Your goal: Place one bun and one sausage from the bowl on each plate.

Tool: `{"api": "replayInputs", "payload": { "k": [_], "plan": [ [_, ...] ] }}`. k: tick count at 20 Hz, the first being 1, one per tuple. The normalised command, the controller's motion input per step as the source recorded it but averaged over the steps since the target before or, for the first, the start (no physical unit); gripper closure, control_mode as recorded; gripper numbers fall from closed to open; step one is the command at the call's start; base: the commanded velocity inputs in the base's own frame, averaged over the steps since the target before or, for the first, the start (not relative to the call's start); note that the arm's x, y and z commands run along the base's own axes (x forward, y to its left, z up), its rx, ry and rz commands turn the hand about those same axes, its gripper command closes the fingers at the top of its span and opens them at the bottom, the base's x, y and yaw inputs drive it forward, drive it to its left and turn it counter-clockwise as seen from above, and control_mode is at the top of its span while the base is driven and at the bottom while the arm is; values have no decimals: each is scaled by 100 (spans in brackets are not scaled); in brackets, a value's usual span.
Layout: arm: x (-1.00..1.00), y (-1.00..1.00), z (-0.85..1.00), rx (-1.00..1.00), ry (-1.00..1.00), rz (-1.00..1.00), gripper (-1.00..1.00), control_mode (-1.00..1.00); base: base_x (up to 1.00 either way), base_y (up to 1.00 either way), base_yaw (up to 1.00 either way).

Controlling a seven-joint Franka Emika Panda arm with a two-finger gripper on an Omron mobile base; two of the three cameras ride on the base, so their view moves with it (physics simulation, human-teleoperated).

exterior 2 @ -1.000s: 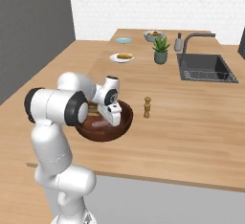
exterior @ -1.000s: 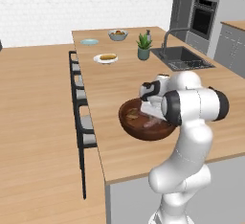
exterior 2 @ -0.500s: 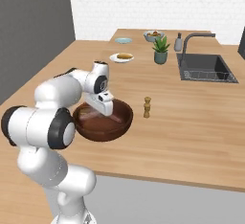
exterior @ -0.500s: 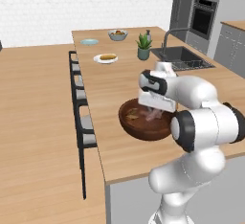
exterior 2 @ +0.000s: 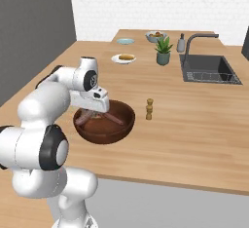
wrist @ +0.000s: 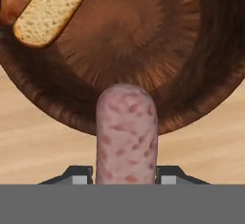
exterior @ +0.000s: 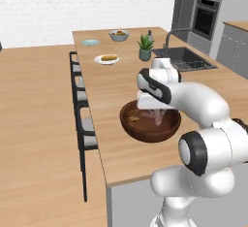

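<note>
1. Gripper (wrist: 125,182) is clamped on a sausage (wrist: 126,137), which sticks out lengthwise between the fingertips, above the near rim of the bowl (wrist: 206,70).
2. Bowl (exterior: 150,130) sits on the table (exterior: 116,85) near its front edge; a bun (wrist: 50,7) lies inside at the far side, with another reddish-brown piece beside it and one more at the top edge, both hard to identify.
3. White plate (exterior: 107,59) is well up the table and already carries a bun-like item; its exact contents are too small to tell. Pale blue plate (exterior: 90,42) sits beyond it and looks bare.
4. Step in hand: sausage lifted out of the bowl, carry to a plate not yet done.
5. Next move likely needs a long reach or a base drive toward the plates, keeping the sausage level, then lowering onto a plate before letting go.
</note>
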Motion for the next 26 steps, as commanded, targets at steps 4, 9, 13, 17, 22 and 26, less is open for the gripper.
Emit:
{"api": "replayInputs", "payload": {
  "k": [4,9,13,17,22,26],
  "plan": [
    [-34,-6,21,1,0,39,100,-100,0,0,0],
    [-34,-1,0,1,-3,21,100,-100,0,0,0],
    [-43,-1,3,7,-9,-13,100,-100,0,0,0],
    [-48,0,2,5,-13,-12,100,-100,0,0,0],
    [-10,0,0,1,-3,0,100,-100,0,0,0],
    [0,0,0,0,0,0,100,100,-13,12,0]
  ]
}}
